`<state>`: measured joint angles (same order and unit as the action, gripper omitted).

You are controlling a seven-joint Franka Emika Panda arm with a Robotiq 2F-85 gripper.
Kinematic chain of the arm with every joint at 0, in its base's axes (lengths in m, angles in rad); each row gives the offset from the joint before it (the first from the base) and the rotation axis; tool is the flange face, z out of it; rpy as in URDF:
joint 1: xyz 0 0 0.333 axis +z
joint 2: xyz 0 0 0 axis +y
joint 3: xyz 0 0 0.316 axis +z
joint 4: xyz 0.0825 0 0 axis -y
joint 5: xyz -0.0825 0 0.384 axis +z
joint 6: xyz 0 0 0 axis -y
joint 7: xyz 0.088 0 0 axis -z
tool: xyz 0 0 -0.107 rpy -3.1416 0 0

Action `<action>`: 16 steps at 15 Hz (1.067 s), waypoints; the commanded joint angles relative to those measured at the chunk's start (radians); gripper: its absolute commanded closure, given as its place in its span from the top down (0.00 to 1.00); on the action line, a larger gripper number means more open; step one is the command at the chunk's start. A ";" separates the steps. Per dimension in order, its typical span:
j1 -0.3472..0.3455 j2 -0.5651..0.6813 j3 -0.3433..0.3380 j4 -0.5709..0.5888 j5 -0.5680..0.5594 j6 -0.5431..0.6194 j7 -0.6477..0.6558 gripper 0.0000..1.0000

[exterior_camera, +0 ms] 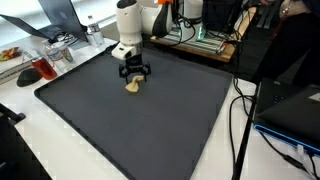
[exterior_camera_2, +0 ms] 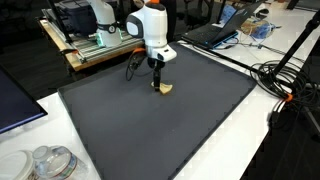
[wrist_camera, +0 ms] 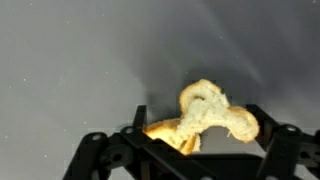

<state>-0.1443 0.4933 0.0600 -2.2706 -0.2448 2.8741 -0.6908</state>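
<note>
A torn piece of pale bread with a golden crust lies on the dark grey mat. It shows in both exterior views, toward the far part of the mat. My gripper hangs just above it with its black fingers spread wide to either side of the bread, open and not closed on it. The gripper shows in both exterior views under the white arm. The lower edge of the bread is hidden behind the gripper body in the wrist view.
The mat covers a white table. A wooden frame with electronics stands behind the arm. There are black cables, a laptop, a dark laptop and clear plastic containers.
</note>
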 commanded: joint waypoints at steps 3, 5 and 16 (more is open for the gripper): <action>-0.064 0.032 0.035 0.028 -0.019 0.048 -0.125 0.83; -0.074 0.031 0.050 0.034 -0.015 0.042 -0.170 0.68; -0.050 0.000 0.054 0.050 -0.009 -0.034 -0.301 0.00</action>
<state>-0.1958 0.5039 0.1101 -2.2327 -0.2448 2.8843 -0.9618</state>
